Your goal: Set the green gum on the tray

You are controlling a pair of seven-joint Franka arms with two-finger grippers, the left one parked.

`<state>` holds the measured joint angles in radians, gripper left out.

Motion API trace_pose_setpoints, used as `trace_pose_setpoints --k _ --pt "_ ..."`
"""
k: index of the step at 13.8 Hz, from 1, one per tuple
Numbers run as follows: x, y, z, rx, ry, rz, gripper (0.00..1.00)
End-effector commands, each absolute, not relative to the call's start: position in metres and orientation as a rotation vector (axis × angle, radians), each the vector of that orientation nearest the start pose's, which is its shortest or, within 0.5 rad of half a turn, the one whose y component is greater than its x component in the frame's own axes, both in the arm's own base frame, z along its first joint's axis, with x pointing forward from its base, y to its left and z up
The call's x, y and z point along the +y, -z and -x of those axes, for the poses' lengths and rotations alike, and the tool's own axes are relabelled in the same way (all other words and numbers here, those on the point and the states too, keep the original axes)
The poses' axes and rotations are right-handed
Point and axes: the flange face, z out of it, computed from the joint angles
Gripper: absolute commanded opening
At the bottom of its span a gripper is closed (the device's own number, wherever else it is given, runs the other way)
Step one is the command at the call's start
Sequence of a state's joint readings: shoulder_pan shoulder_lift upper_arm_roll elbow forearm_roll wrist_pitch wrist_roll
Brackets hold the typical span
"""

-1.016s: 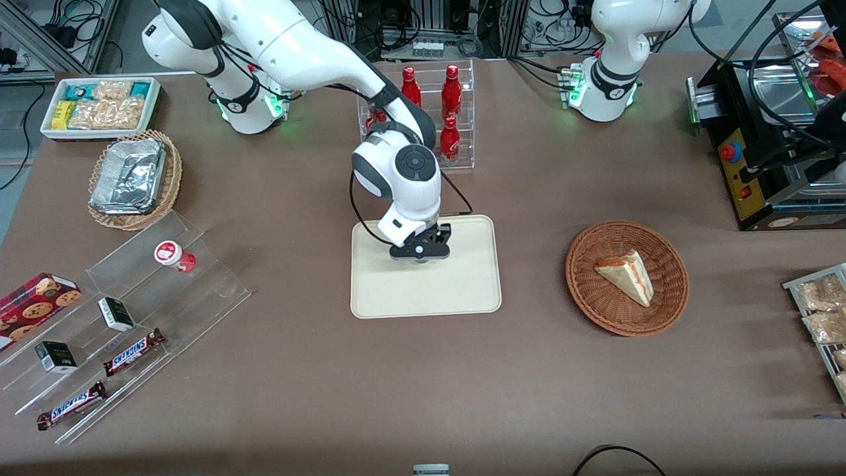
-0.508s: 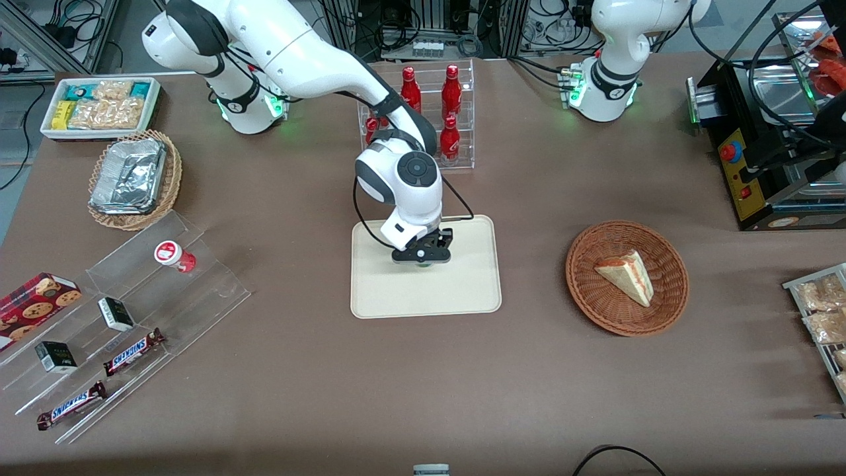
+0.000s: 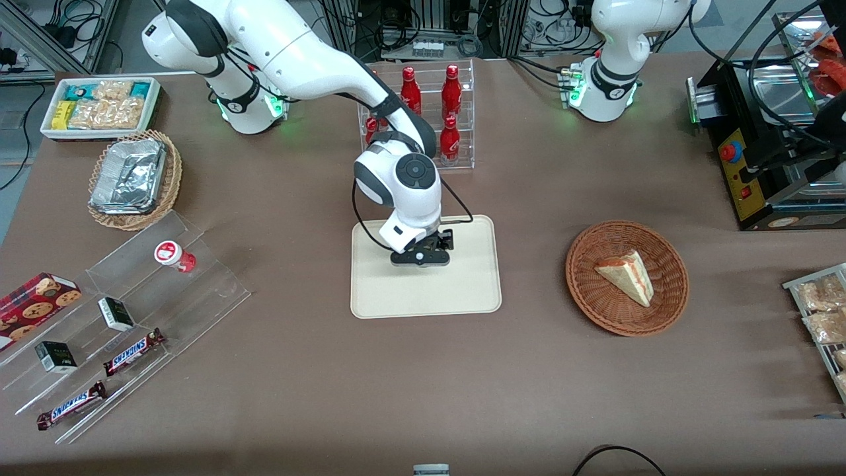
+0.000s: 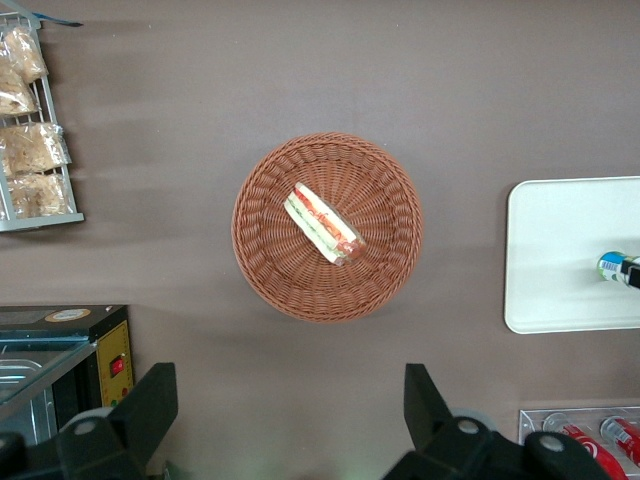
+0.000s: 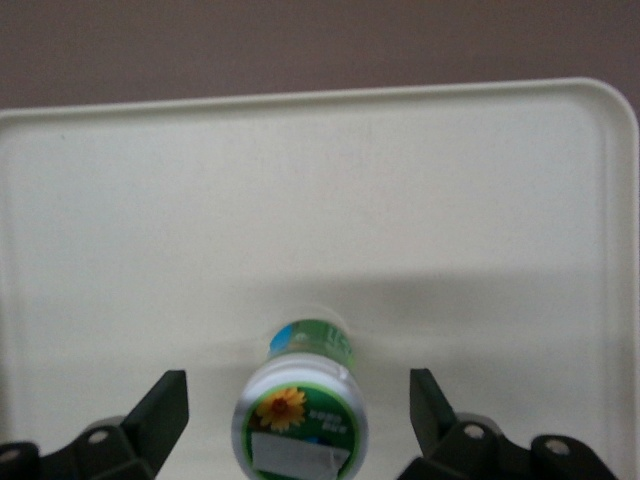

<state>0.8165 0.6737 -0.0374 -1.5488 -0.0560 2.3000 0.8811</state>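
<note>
1. While the right arm reaches over the middle of the table [image 3: 317, 370], its pincer [image 3: 421, 258] hangs just above the tray [image 3: 462, 291], in the part of the tray farther from the front camera.
2. The pincer's fingers [image 5: 160, 410] stand wide apart, and they touch nothing.
3. The green gum [image 5: 300, 405] stands upright on the tray, directly under the pincer and between the two fingers, with free space on each side.
4. Its white lid with the yellow flower label faces up toward the pincer.
5. In the front view the pincer hides the green gum.
6. The left wrist view shows the green gum [image 4: 612, 267] on the tray [image 4: 560, 250].
7. A red gum container [image 3: 173, 255] stands on a clear stepped shelf [image 3: 132, 317], far from the pincer, toward the working arm's end of the table.
</note>
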Motion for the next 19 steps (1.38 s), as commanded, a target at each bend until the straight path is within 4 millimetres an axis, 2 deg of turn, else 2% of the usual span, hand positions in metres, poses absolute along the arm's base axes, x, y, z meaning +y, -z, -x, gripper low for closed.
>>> trace_pose_setpoints --k 1,3,4,6,8,11,14,17,19 --pt "0.473 -0.327 -0.526 0.142 0.163 3.127 0.99" --pt "0.437 -0.377 -0.532 0.135 0.125 3.143 0.99" --pt "0.412 -0.402 -0.534 0.139 0.101 3.132 0.99" --pt "0.354 -0.438 -0.54 0.013 0.019 3.137 0.99" --pt "0.302 -0.467 -0.547 -0.039 -0.033 3.15 0.99" --pt "0.215 -0.496 -0.538 -0.058 -0.07 3.149 0.99" --pt "0.137 -0.52 -0.53 -0.021 -0.121 3.147 0.99" --pt "0.081 -0.545 -0.532 -0.04 -0.105 3.14 0.99" --pt "0.053 -0.563 -0.535 0.017 -0.099 3.141 0.99"
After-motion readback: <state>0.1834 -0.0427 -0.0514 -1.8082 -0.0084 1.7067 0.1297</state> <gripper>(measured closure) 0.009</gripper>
